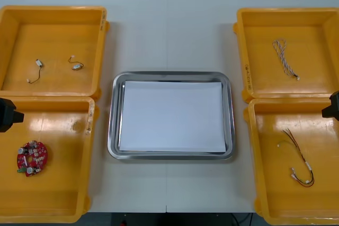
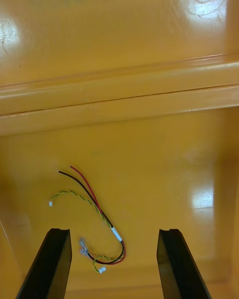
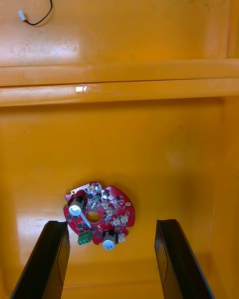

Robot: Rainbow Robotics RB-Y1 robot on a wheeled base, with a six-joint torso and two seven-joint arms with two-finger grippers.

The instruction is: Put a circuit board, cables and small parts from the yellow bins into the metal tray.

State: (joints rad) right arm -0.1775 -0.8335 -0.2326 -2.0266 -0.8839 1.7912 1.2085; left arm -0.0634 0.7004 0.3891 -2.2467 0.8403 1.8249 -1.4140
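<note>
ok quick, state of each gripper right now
left gripper: open, empty, over the circuit board
right gripper: open, empty, over the red and yellow cable

Bright, even light falls from overhead. White glare patches sit on the yellow bin (image 2: 201,199) just ahead of the right gripper (image 2: 113,233). A duller sheen lies beyond the left gripper (image 3: 112,223). Shadows are faint.

The light table (image 1: 169,30) bears four yellow bins (image 1: 53,35) — metal tray (image 1: 172,76) between.
</note>
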